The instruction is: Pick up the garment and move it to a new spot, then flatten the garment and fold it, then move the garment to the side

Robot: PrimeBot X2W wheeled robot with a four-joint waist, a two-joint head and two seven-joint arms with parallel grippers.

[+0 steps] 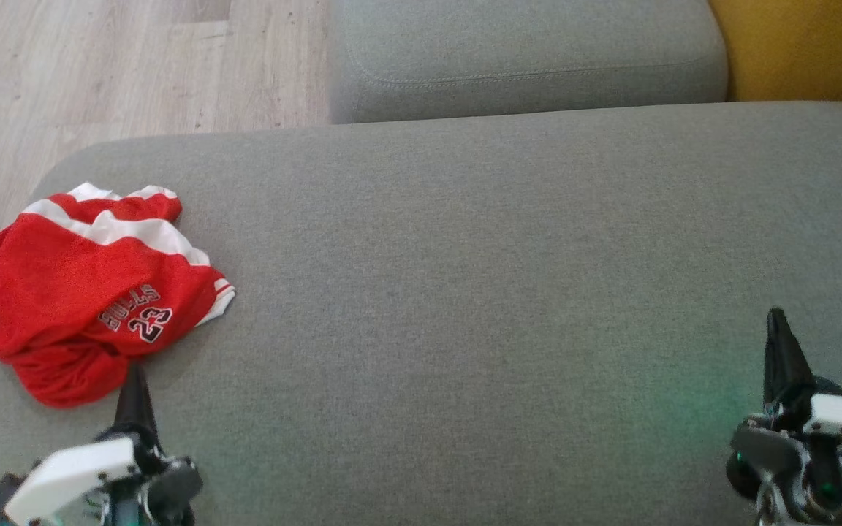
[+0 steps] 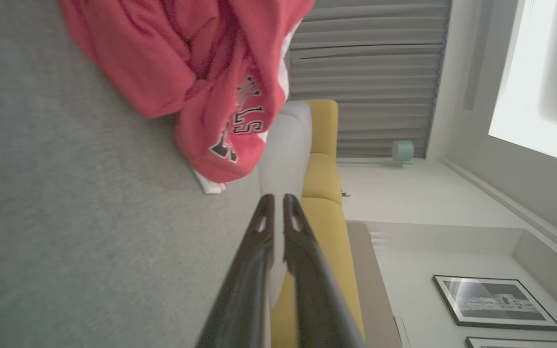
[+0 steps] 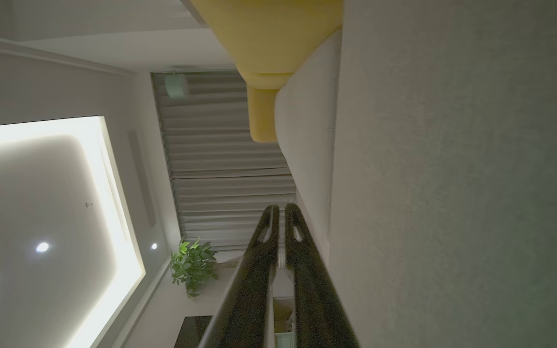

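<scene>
Most of the seat (image 1: 509, 256) lies bare: grey fabric runs open from the garment (image 1: 77, 285) right to the frame edge, w/ nothing between the grippers. The garment is a crumpled red heap w/ white trim and a "23" print. It lies at the seat's left side, close to the rounded left edge, and beyond that edge is pale wood floor (image 1: 99, 73).

The left gripper (image 1: 134, 374) sits just on the near side of the heap, tip toward its near hem; whether it touches can't be told from the head view. In the left wrist view its fingers stand nearly together w/ a thin slit between, holding nothing, and the garment's white corner lies just ahead. The right gripper (image 1: 777, 315) is at near right, well apart from the garment, over bare seat. Its fingers are likewise narrow, w/ a sliver of gap, and empty.

On the far side a second grey cushion (image 1: 523, 58) meets the seat's far edge, w/ a yellow cushion (image 1: 808, 51) at far right. The room has a pleated grey curtain (image 2: 370, 72), a plant (image 3: 191, 263), a framed print (image 2: 496, 302) and a lit ceiling panel (image 3: 41, 217).

The garment's left end is cut by the frame in the head view. Its folds hide its outline, and the lettering over the "23" is tilted and creased. Both gripper bodies are cut off at the bottom edge. A faint green glow tints the seat by the right gripper.
</scene>
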